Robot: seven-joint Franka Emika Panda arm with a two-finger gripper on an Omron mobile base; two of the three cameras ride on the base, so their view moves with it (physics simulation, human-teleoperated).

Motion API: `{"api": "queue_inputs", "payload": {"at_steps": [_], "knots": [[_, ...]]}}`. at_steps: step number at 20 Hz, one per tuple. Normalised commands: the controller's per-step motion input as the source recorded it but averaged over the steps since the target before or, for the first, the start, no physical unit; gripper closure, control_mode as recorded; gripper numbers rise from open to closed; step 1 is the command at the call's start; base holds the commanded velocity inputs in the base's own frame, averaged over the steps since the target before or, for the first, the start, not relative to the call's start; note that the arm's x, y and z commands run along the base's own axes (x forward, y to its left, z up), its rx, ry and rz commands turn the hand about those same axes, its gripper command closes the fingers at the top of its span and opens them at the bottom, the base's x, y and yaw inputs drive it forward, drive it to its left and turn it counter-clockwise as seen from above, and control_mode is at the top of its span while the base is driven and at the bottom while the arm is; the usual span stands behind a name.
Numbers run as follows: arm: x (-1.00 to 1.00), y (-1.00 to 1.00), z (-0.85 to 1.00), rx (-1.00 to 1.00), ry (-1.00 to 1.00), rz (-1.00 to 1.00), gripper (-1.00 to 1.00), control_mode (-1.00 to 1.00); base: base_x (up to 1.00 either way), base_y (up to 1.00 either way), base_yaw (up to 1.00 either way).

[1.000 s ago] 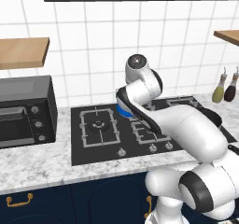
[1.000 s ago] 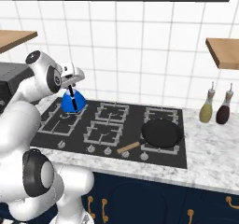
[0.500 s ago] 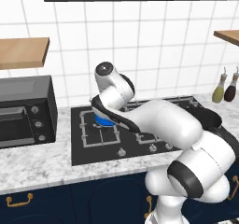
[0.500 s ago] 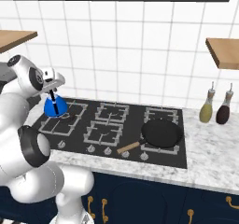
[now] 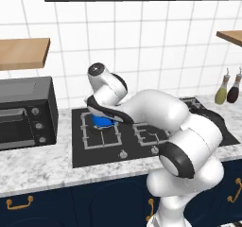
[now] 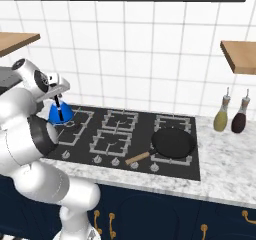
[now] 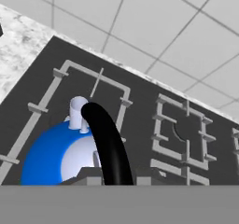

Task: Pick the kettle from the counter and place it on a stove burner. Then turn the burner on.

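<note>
Kettle [image 6: 61,113] hanging by its upright black handle from my gripper [image 6: 58,97], jaws clamped on it, as I am holding it directly above the stove burner [image 5: 101,129]; whether it is touching the grate, I cannot tell.

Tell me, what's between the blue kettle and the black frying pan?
Two smaller burners, one behind the other, sit between the kettle and the frying pan in the right base view; nothing stands on them.
</note>
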Motion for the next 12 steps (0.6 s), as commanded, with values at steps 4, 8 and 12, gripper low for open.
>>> {"api": "queue_inputs", "payload": {"at_steps": [4,8,12], "knots": [[-0.03,0.0,-0.5,-0.01,0.18,0.0,1.0,-1.0,0.0,0.0,0.0],[-0.02,0.0,-0.51,-0.03,0.14,0.0,1.0,-1.0,0.0,0.0,0.0],[0.0,0.0,-0.14,0.0,-0.02,0.0,1.0,-1.0,0.0,0.0,0.0]]}}
